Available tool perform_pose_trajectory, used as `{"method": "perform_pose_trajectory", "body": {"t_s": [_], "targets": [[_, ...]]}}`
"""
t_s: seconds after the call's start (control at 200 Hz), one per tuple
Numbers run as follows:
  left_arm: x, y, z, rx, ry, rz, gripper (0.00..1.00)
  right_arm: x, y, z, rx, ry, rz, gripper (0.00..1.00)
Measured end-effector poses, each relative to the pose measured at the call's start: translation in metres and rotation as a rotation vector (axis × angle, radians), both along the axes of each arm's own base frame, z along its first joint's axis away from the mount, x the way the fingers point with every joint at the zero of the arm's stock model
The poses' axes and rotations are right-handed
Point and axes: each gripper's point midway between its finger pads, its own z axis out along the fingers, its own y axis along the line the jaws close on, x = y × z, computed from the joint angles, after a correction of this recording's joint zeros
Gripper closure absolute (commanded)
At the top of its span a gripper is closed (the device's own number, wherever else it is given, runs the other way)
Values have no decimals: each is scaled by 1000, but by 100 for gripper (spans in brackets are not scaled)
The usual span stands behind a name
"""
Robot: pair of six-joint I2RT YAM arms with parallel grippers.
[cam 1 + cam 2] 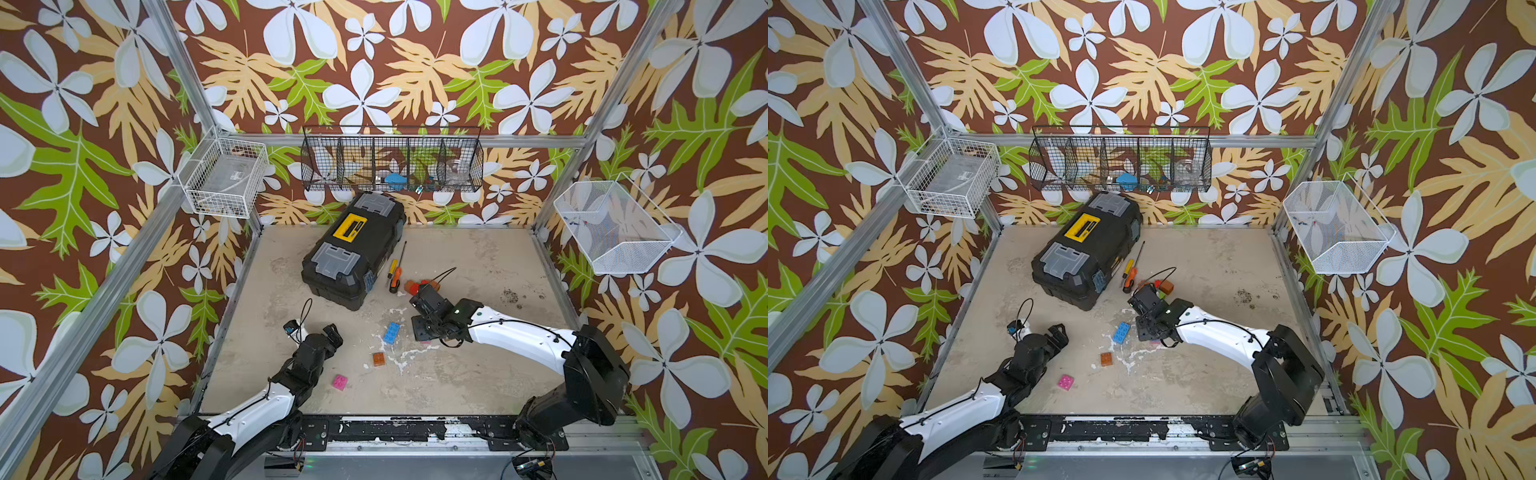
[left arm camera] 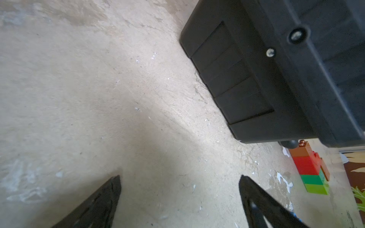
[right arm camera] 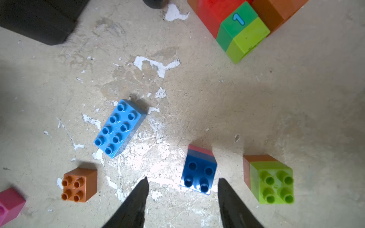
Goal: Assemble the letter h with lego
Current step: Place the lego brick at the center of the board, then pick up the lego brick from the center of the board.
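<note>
Seeing my right gripper (image 3: 182, 180) parted and empty, I'd pinch the light, stiff dark-blue brick (image 3: 198, 173) by its flat sides.

Clad in white shells (image 1: 523, 340) between matte black joints (image 1: 594, 374). Strung with thin black cables (image 1: 306, 309), lit by one small green light (image 1: 457, 311). Tipped with tapered black fingers (image 3: 136, 205).

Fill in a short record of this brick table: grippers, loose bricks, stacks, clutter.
left gripper: open, empty
right gripper: open, dark-blue-on-pink stack between its fingers, unheld
loose bricks: light-blue long brick, orange brick, pink brick
other stacks: lime-on-orange stack; lying column of orange, red, green, lime
clutter: toolbox, screwdrivers
</note>
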Motion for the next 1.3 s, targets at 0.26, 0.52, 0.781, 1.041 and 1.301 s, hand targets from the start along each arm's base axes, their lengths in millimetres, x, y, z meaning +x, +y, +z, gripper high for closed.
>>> {"method": "perform_pose_trajectory", "body": {"t_s": [0.26,0.52,0.781,1.041,1.301], "targets": [[4,-5,5,-14,-1,-12,1,-52,56,6,70,-9,335,45],[12,-2,3,-3,27,29,2,-67,106,-9,108,-19,492,38],[17,8,4,-6,39,70,1,-64,129,-37,116,69,411,37],[16,18,5,-3,56,109,0,-90,147,-30,94,23,539,37],[14,38,18,-71,40,261,0,-129,181,-19,131,-144,854,38]]}}
